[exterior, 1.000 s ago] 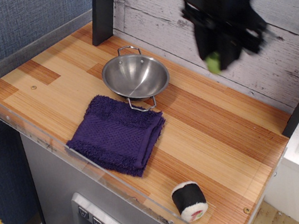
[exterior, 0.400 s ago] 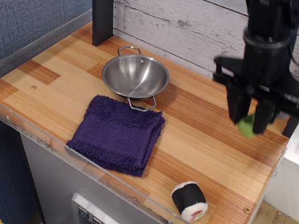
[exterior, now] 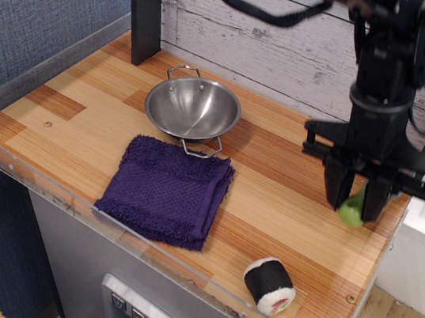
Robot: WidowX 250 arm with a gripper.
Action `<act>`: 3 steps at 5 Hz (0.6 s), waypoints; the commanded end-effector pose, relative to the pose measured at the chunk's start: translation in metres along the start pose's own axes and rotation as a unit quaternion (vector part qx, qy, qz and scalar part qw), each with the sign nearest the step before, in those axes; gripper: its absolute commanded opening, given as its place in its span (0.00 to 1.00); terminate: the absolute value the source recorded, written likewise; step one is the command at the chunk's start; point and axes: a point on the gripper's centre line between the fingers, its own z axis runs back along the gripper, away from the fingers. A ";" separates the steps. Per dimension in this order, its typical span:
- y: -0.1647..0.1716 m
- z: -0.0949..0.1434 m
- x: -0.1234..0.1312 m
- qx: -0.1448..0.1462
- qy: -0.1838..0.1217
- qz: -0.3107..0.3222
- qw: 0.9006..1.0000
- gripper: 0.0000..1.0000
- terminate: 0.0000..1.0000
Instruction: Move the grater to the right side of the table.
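My gripper (exterior: pixel 355 206) hangs over the right side of the wooden table (exterior: pixel 285 210), close above the planks. It is shut on the grater (exterior: pixel 353 207). Only the grater's lime-green handle shows, sticking out below between the black fingers (exterior: pixel 337 190). The grey slotted head is hidden inside the gripper.
A steel two-handled bowl (exterior: pixel 193 109) stands at the back centre-left. A folded purple towel (exterior: pixel 168 191) lies in front of it. A black-and-white sushi roll (exterior: pixel 269 284) sits near the front right edge. A black post (exterior: pixel 145 7) stands at the back left. A clear rim (exterior: pixel 106 227) lines the front edge.
My gripper has carried the grater from high at the back centre over to the right side and down toward the tabletop. The bowl, towel and sushi roll have stayed put.
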 end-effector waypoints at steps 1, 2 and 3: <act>0.004 -0.005 0.004 0.025 -0.005 0.019 0.999 0.00 0.00; 0.008 -0.017 0.007 0.033 0.009 0.022 0.999 0.00 0.00; 0.007 -0.018 0.008 0.039 0.013 0.031 0.999 1.00 0.00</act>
